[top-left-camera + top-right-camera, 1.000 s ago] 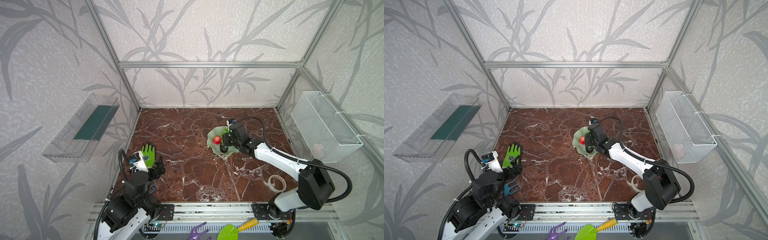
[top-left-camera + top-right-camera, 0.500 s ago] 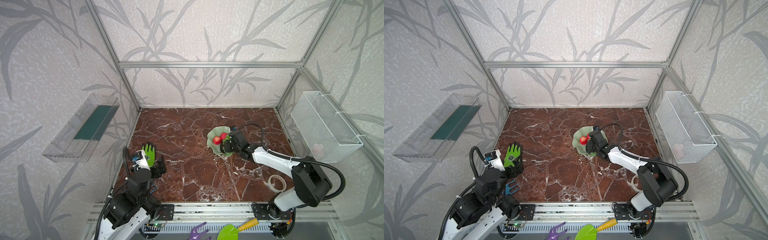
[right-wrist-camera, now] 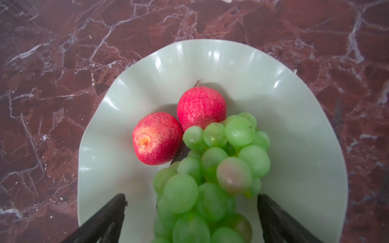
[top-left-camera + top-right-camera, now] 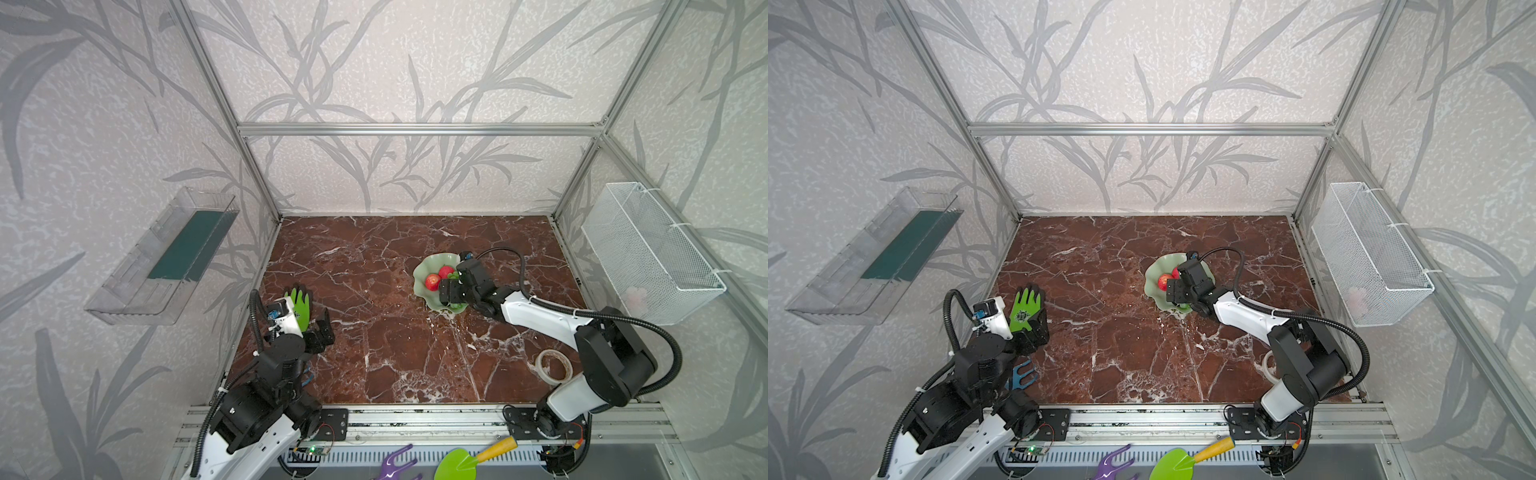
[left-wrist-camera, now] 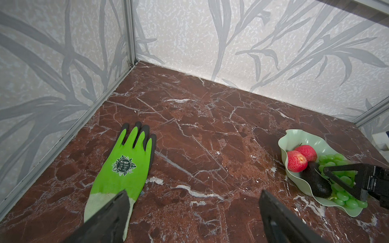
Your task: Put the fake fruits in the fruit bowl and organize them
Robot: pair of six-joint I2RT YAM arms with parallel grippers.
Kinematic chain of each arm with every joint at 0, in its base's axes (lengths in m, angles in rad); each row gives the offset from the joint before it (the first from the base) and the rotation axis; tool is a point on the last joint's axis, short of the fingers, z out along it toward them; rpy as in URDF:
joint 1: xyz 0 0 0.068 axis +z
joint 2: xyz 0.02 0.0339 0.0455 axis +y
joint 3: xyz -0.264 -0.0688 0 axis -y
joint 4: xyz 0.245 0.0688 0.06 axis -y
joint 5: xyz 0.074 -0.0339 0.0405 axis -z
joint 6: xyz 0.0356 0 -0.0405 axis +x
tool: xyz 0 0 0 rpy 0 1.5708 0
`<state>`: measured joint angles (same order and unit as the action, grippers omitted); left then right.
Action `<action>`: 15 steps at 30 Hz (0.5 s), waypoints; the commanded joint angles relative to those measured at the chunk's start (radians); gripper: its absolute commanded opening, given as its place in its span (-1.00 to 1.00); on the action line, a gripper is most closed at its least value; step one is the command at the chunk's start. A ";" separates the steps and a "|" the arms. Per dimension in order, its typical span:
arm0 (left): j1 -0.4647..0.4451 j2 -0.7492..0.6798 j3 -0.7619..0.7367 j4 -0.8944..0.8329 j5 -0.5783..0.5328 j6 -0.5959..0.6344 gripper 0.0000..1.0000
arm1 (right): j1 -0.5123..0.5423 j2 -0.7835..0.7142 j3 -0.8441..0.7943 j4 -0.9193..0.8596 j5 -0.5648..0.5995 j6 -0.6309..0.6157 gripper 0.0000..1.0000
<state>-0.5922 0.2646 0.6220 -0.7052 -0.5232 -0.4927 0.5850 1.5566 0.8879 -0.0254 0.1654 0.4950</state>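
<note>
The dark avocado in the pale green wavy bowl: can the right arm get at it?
Probably not directly: seen from the right gripper, jaws open, the bunch of green grapes covers most of the dark avocado.

I am finding everything by the fruit bowl (image 4: 430, 264). In it the two round fruits (image 3: 157, 138) are touching each other, with the grapes (image 3: 212, 168) leaning against both and the avocado (image 5: 317, 181) lying beside them. The glove (image 4: 300, 305) is lying well to its left, the tape roll (image 4: 552, 365) right and nearer the front, and the wire basket (image 4: 648, 253) is hanging farther right.

bowl (image 3: 294, 147) mint-green; grapes (image 3: 212, 168) green; glove (image 5: 124, 168) bright green; table (image 5: 210, 126) red-brown veined
</note>
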 commanded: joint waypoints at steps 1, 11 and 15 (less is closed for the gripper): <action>0.006 0.037 0.004 0.087 -0.027 0.065 0.92 | -0.005 -0.095 0.032 0.019 0.017 -0.064 0.98; 0.075 0.331 -0.126 0.644 -0.179 0.397 0.99 | -0.091 -0.424 -0.232 0.226 0.140 -0.351 0.98; 0.263 0.460 -0.178 0.805 -0.099 0.307 0.99 | -0.238 -0.518 -0.367 0.295 0.131 -0.349 0.98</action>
<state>-0.4198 0.6746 0.4721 -0.1139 -0.6304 -0.1913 0.4194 1.0767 0.5880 0.1883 0.2649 0.1986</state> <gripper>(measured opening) 0.994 0.991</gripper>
